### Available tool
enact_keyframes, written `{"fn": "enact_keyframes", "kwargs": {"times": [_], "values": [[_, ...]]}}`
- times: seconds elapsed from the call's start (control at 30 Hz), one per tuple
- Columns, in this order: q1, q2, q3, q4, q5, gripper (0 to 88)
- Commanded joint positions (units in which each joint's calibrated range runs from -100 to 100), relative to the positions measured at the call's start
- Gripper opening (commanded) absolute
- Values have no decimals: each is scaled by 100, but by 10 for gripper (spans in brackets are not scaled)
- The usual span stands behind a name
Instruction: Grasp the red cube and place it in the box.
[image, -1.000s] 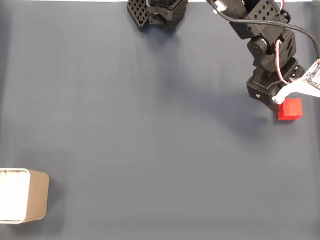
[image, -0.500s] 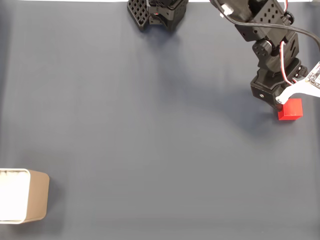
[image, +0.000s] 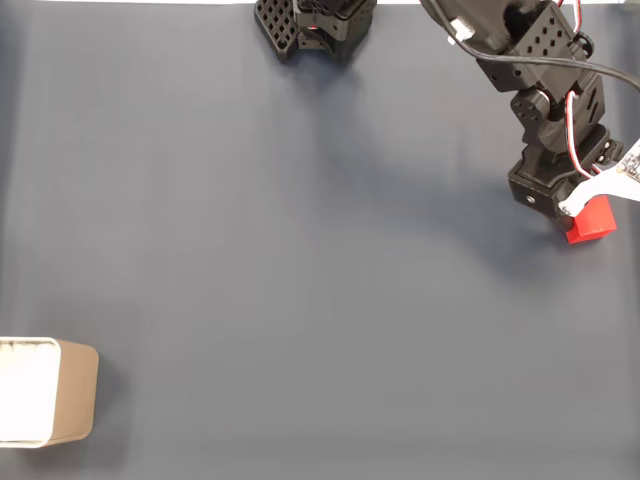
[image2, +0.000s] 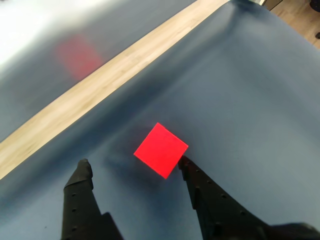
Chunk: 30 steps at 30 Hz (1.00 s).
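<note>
The red cube (image: 591, 223) lies on the dark blue mat at the far right of the fixed view, slightly turned, half tucked under my gripper (image: 572, 207). In the wrist view the red cube (image2: 161, 149) sits just ahead of the open gripper (image2: 133, 161). The right black finger (image2: 197, 185) touches the cube's near corner. The left finger (image2: 80, 187) stands well apart from it. The tan box (image: 50, 392) with its white inside stands at the lower left edge of the fixed view, far from the arm.
The arm's black base (image: 315, 25) stands at the top middle of the mat. A pale wooden strip (image2: 100, 82) borders the mat beyond the cube in the wrist view. The cube lies close to the mat's right edge.
The arm has swung a little to the right and lower over the cube. The cube has shifted slightly right and turned a few degrees.
</note>
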Motion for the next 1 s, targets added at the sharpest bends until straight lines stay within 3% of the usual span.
{"fn": "enact_keyframes", "kwargs": {"times": [0.0,0.97], "values": [[-24,-6,-314,-135,10,396],[-315,280,-771,-217,-29,398]]}}
